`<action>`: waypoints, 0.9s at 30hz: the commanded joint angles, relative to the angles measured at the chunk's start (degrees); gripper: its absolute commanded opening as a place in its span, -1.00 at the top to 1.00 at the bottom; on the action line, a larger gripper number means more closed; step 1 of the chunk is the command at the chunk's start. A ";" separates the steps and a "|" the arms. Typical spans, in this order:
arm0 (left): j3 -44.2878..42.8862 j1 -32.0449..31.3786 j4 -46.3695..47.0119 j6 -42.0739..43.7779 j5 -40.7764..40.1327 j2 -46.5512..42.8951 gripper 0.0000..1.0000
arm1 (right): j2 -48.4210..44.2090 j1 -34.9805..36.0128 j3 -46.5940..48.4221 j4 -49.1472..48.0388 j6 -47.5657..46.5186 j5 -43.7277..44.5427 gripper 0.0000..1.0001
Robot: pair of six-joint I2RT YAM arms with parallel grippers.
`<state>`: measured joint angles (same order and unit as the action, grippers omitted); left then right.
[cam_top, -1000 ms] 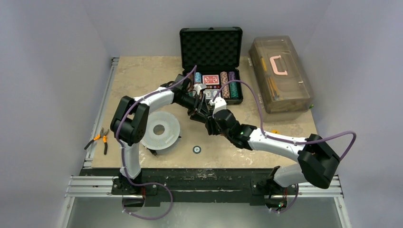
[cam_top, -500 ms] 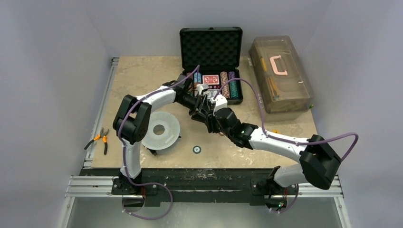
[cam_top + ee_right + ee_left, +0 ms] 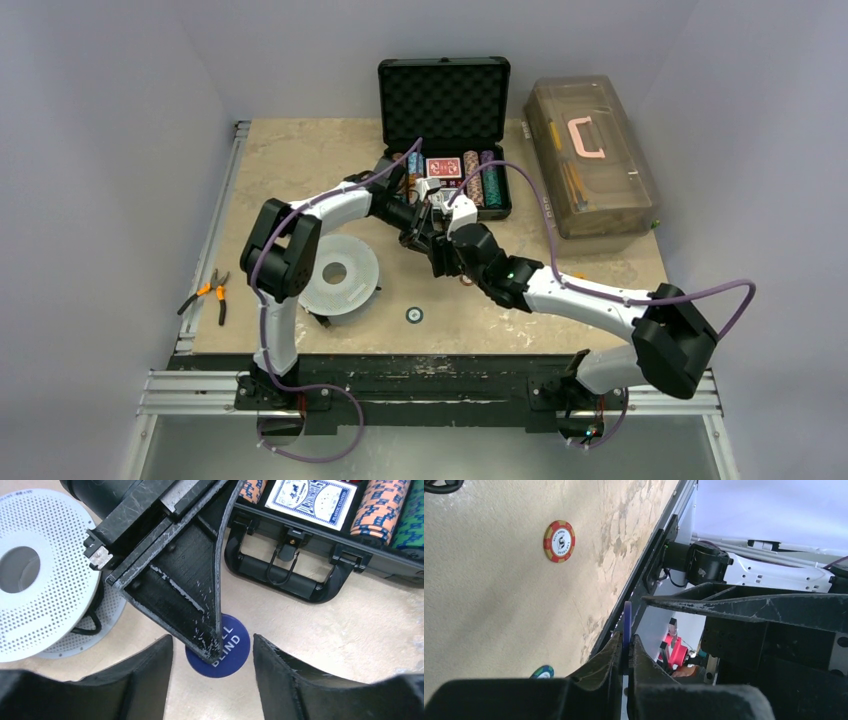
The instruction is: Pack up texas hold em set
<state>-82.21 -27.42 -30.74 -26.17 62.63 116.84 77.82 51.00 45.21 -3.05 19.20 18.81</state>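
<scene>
The black briefcase stands open at the back with its foam lid up. Its tray holds rows of chips and card decks. In the right wrist view its handle, a card deck and orange chips show. My left gripper is shut on a blue "small blind" button, seen edge-on. My right gripper is open, one finger on each side of that button. Both grippers meet in front of the case.
A grey-white perforated disc lies left of the grippers. A brown toolbox sits at the back right. A red chip and a small round chip lie on the table. Pliers lie at the left edge.
The right gripper has shifted a little toward the case, staying close to the left one. The right wrist has moved up and closer to the left gripper.
</scene>
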 commanded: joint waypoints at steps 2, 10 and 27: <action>-0.48 -0.26 1.36 0.29 -0.31 -4.29 1.00 | -2.24 -0.38 3.33 3.48 -0.18 3.13 -0.44; 1.33 0.85 8.42 -0.74 5.14 -9.42 1.00 | -9.71 -13.10 4.03 13.39 8.49 -29.51 -0.49; 3.61 -2.19 11.59 4.59 14.14 -18.71 1.00 | -8.11 -26.75 2.65 -8.02 23.54 -69.73 0.46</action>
<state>-78.54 -27.83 -20.38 -24.40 73.32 101.03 69.73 23.92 47.86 -1.91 38.41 -42.11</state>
